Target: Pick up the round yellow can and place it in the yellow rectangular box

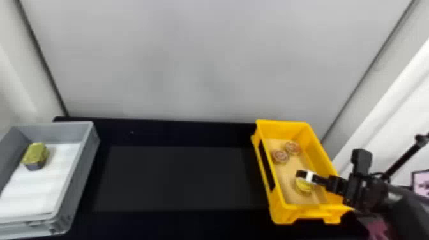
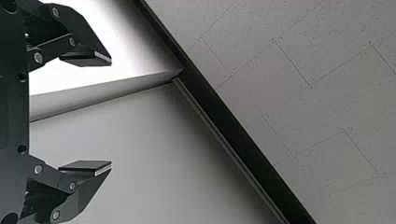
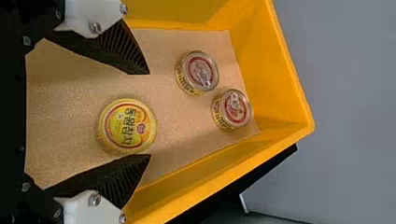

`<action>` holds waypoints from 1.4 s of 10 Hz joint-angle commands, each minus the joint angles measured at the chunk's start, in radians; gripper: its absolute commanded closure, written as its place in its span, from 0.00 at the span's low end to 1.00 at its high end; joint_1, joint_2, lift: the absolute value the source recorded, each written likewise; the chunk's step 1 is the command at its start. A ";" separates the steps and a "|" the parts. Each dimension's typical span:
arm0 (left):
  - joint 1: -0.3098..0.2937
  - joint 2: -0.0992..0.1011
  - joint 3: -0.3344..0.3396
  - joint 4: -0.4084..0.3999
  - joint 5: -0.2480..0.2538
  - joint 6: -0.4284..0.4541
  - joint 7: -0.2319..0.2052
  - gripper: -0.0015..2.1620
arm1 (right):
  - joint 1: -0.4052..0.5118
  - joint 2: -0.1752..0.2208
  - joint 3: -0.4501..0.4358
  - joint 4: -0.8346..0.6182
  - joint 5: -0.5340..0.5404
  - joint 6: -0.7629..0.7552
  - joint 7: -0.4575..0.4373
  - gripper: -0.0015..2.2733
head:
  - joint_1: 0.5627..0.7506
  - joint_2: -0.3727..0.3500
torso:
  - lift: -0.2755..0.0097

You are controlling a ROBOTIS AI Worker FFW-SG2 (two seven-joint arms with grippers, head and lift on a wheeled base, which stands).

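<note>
- the round yellow can point(image 3: 127, 126), its printed yellow lid facing up, rests on the brown sheet point(image 3: 173, 144) lining the yellow rectangular box point(image 1: 263, 178), towards the box's near end.
- the right gripper point(image 1: 301, 174) is over the can in the head view; its two ribbed black fingers stand wide, with the can between them and nearer to one, though i can't quite tell whether that one touches it.
- the left gripper point(image 2: 111, 113) is wide too, nothing between its fingers, a pale wall and ceiling panels beyond it.
- two smaller round cans with pull-ring tops point(image 1: 280, 156) sit near each other towards the yellow box's far end.
- at the left end of the black table point(image 1: 178, 178), a grey plastic box point(image 1: 83, 172) with a white liner holds a gold-topped, dark-sided block-shaped tin point(image 1: 35, 153).
</note>
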 commanded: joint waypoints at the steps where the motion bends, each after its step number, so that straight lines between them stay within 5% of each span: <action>1: 0.002 0.000 0.005 0.000 0.000 -0.001 -0.001 0.21 | 0.022 -0.006 -0.003 -0.049 -0.011 -0.032 0.003 0.09 | 0.70 0.28 | 0.97; 4: 0.003 0.002 0.015 -0.006 0.000 0.006 -0.005 0.21 | 0.073 -0.003 -0.060 -0.341 -0.022 -0.121 -0.040 0.09 | 0.70 0.28 | 0.97; 7: 0.000 0.005 0.028 -0.009 0.000 0.006 -0.005 0.21 | 0.098 -0.022 -0.143 -0.751 -0.010 -0.223 -0.293 0.09 | 0.70 0.28 | 0.97; 9: -0.006 0.005 0.029 -0.011 0.000 0.010 -0.005 0.21 | 0.070 -0.058 -0.130 -0.947 0.044 -0.274 -0.462 0.10 | 0.70 0.28 | 0.97; 14: -0.007 0.003 0.034 -0.009 -0.002 0.012 0.004 0.21 | -0.134 -0.053 0.052 -1.191 0.216 -0.452 -0.589 0.10 | 0.70 0.28 | 0.97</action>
